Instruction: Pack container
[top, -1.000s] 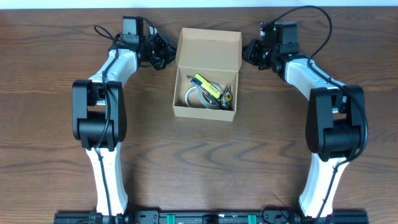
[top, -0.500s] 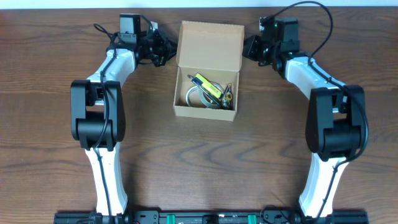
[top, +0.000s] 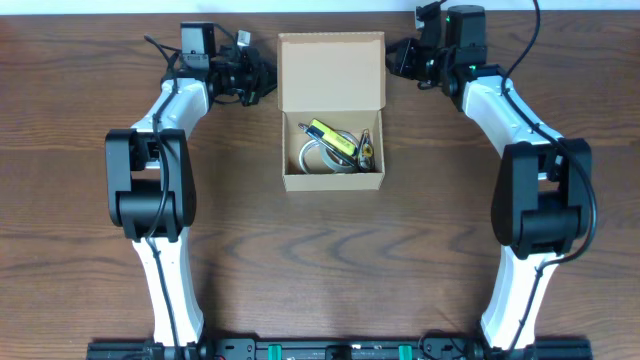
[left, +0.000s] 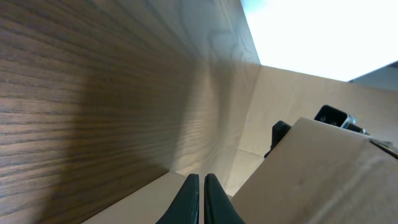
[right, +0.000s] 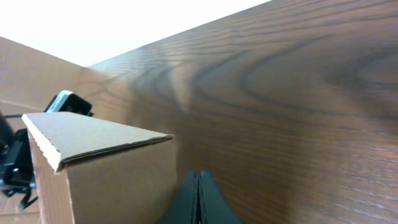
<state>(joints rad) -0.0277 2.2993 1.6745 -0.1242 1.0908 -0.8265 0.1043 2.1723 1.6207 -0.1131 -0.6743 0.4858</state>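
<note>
The container is a tan cardboard box at the table's middle, with its flap lid open toward the far side. Inside lie a yellow item, a clear ring and other small things. My left gripper is shut and sits just left of the lid; the left wrist view shows its tips close to the cardboard. My right gripper is shut just right of the lid; the right wrist view shows its tips beside the cardboard.
The brown wooden table stretches toward the near side. Its far edge runs just behind both grippers. Both arms reach along the far side, cables trailing from the wrists.
Both grippers have risen alongside the lid. The lid's free edge now reaches farther back, and the box sits squarer.
</note>
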